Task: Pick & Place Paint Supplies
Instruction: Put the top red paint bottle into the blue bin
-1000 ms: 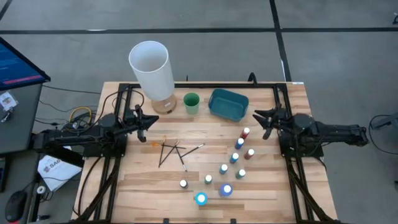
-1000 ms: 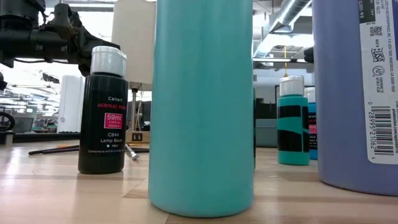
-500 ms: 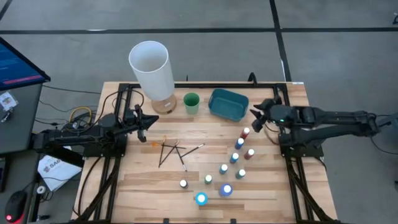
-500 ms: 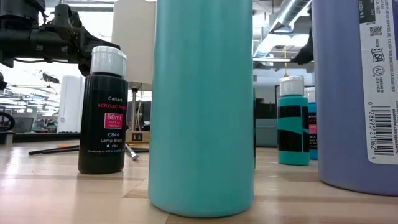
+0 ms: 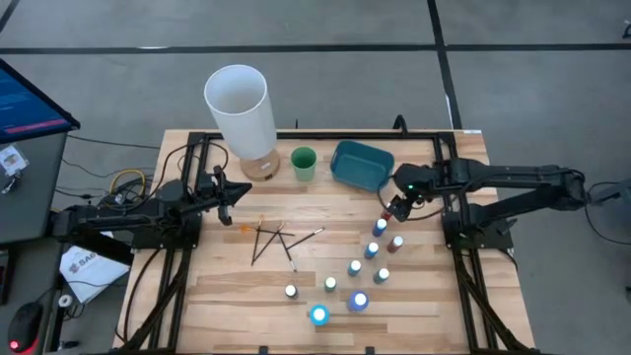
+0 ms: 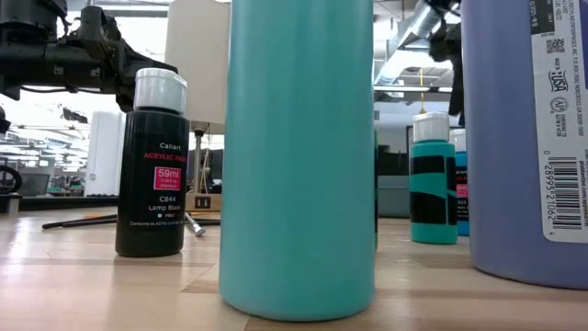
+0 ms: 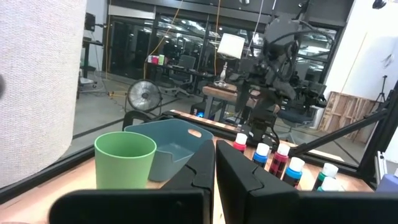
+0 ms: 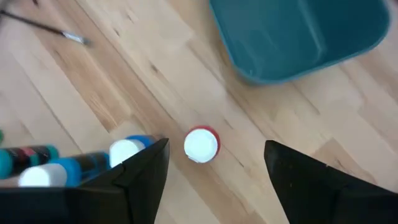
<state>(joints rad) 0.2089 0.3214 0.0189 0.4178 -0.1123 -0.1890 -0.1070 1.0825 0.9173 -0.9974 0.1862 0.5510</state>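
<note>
One round-capped red bottle, wood-grain table

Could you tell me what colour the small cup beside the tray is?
Green cup; the left wrist view shows it best.

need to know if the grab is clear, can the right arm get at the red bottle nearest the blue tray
Probably yes. The right gripper hangs open right above the red bottle, whose white cap sits between the fingers. The neighbouring blue bottle stands close to one finger, though apparently apart.

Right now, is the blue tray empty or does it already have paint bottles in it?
Empty. The high view shows only bare floor inside the blue tray, and the right wrist view shows no bottle in the part it sees; the red bottle stands on the table beside it.
</note>
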